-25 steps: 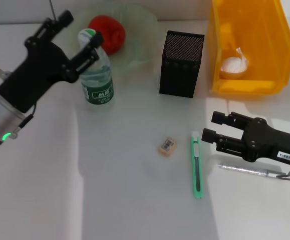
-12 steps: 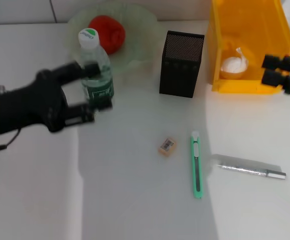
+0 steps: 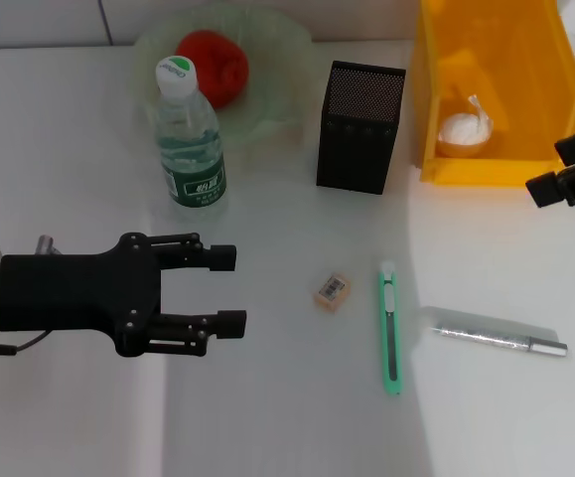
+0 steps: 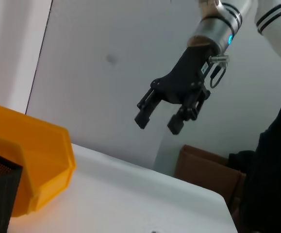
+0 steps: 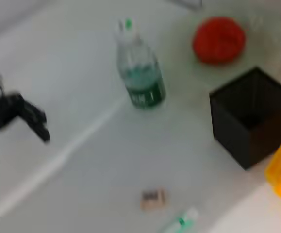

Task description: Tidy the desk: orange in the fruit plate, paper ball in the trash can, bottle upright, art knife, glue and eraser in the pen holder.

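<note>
The orange (image 3: pixel 213 62) lies in the green glass fruit plate (image 3: pixel 282 94). The bottle (image 3: pixel 188 134) stands upright in front of it. The paper ball (image 3: pixel 463 127) lies in the yellow bin (image 3: pixel 496 40). The black mesh pen holder (image 3: pixel 359 127) stands mid-table. The eraser (image 3: pixel 332 289), green art knife (image 3: pixel 390 328) and clear glue stick (image 3: pixel 491 333) lie on the table. My left gripper (image 3: pixel 229 288) is open and empty, front left, well left of the eraser. My right gripper (image 3: pixel 562 167) is open and empty at the right edge, by the bin's front; it also shows in the left wrist view (image 4: pixel 162 116).
The right wrist view shows the bottle (image 5: pixel 139 73), orange (image 5: pixel 219 40), pen holder (image 5: pixel 249 116), eraser (image 5: pixel 153 199) and my left gripper (image 5: pixel 14 116) from above. White table surface lies between the eraser and the left gripper.
My left gripper has left the bottle and dropped toward the table's front left, staying open. My right arm has risen from beside the knife and glue to the right edge by the bin.
</note>
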Controlling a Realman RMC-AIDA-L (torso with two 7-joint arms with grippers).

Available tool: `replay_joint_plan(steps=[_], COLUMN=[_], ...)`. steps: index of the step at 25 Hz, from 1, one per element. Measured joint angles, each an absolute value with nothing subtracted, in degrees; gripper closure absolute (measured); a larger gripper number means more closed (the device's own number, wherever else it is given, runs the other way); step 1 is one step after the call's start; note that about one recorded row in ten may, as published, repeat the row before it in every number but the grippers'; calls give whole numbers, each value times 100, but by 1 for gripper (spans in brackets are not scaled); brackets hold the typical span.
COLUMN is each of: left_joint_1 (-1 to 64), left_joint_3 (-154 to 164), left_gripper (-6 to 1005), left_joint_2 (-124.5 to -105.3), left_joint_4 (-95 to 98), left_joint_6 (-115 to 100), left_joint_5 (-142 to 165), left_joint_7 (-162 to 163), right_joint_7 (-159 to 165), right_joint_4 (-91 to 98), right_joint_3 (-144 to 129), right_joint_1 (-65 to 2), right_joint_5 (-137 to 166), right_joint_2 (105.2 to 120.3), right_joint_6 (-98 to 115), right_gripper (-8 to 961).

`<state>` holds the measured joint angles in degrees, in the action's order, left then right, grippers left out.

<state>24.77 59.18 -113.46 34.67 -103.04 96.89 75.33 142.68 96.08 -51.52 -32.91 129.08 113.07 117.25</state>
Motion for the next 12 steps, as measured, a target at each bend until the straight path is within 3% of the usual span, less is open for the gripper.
replay_joint_plan(steps=[2, 4, 7, 8, 12], left_joint_1=[2490, 2502, 2557, 2569, 2575], left_joint_3=[5890, 5889, 5888, 5884, 5879], left_gripper=[217, 217, 217, 217, 217], left_joint_2=[-11346, -11346, -11366, -11396, -11446], left_joint_4=[3454, 3461, 3472, 3474, 3475], left_joint_6=[-10202, -10160, -10101, -10012, -9772], left_joint_5=[9847, 9933, 10095, 10148, 10170], left_joint_7=[7673, 7829, 8017, 8080, 8278], right_joint_7=[14376, 14256, 14188, 14120, 14136], right_joint_4=[9789, 9568, 9462, 9208, 8700], right_joint_3=[-5660, -6555, -6697, -6962, -7164], right_joint_1=[-3529, -3856, -3888, -3924, -4003], right_joint_5=[13621, 14863, 15109, 15472, 15600], right_joint_2=[11417, 11738, 11803, 11902, 11923], right_joint_6=[11807, 11806, 11742, 11518, 11029], right_gripper=[223, 223, 224, 224, 224])
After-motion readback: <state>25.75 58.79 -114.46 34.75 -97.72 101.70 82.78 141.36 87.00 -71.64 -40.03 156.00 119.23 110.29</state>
